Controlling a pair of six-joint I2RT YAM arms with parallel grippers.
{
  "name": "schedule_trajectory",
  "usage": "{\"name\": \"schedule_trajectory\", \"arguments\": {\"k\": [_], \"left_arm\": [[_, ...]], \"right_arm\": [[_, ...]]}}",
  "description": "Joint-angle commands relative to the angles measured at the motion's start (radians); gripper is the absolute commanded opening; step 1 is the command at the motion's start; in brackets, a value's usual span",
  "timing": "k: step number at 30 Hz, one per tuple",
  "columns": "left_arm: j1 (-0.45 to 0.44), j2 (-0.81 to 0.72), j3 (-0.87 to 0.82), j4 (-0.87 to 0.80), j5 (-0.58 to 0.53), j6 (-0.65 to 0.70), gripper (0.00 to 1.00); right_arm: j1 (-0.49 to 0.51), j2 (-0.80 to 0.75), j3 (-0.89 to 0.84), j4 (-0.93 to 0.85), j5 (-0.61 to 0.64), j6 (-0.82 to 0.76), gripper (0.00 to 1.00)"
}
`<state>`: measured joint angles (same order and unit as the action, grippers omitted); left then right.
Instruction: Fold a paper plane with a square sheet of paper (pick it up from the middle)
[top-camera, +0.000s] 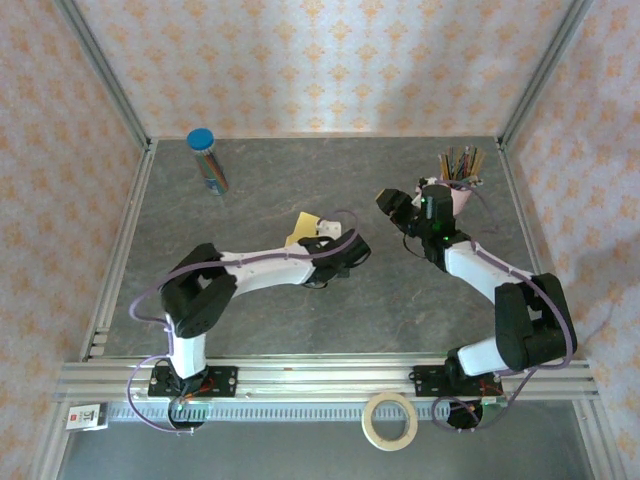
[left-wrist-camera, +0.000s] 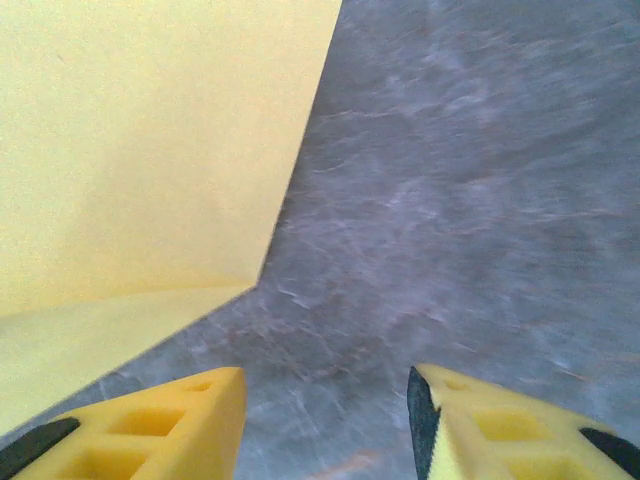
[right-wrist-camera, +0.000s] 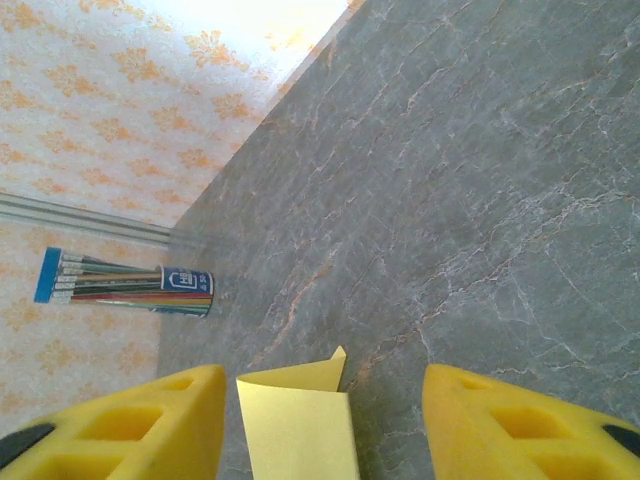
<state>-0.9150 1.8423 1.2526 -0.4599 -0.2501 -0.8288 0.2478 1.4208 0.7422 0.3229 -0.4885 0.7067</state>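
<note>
Around the work area we see a pencil tube (top-camera: 207, 160) with a blue cap near the far-left corner of the table (top-camera: 300, 330). There's a cup (top-camera: 458, 170) of pencils at the far right and a tape roll (top-camera: 390, 420) on the near strip in front of the rail, between the two bases. All are well apart from the paper (top-camera: 301, 226).

The paper is yellow and folded, lying mid-table, slightly toward the far side. From above, the left arm (top-camera: 265, 265) stretches across and its wrist covers the paper's near-right part, so we can't make out the full outline.

Left gripper (left-wrist-camera: 325, 420): fingers (left-wrist-camera: 170, 420) spread, bare table between them. The paper is just ahead and to the left in the wrist view, not touching. That view is blurred. We make out one crease running to a corner; the frame cuts off the rest.

Right gripper (right-wrist-camera: 322, 400): fingers apart, gripping nothing. Its camera looks along the table at the paper, which sits in the gap with table showing on both sides. A pointed flap sticks up at its top edge, and the lower part is cut off. From above, this gripper is near the cup and well apart from the paper. The right wrist partly hides the cup's base.
</note>
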Motion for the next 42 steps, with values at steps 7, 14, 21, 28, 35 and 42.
{"name": "schedule_trajectory", "arguments": {"k": [7, 14, 21, 28, 35, 42], "left_arm": [[0.079, -0.101, -0.123, 0.121, 0.078, -0.016, 0.51], [0.176, -0.120, -0.201, 0.200, 0.154, 0.003, 0.51], [0.224, -0.104, -0.187, 0.203, 0.137, 0.033, 0.50], [0.265, -0.107, -0.202, 0.212, 0.151, 0.031, 0.50], [0.312, -0.103, -0.259, 0.283, 0.218, 0.019, 0.50], [0.380, -0.099, -0.365, 0.428, 0.342, -0.023, 0.50]], "right_arm": [[-0.002, 0.037, -0.009, 0.082, -0.050, 0.043, 0.54], [-0.003, 0.055, -0.003, 0.093, -0.090, 0.027, 0.54], [-0.002, 0.051, -0.008, 0.095, -0.088, 0.027, 0.54], [-0.002, 0.072, 0.004, 0.088, -0.116, 0.030, 0.53], [0.001, 0.120, 0.051, 0.020, -0.148, -0.015, 0.49], [0.048, 0.157, 0.090, -0.046, -0.166, -0.077, 0.50]]}}
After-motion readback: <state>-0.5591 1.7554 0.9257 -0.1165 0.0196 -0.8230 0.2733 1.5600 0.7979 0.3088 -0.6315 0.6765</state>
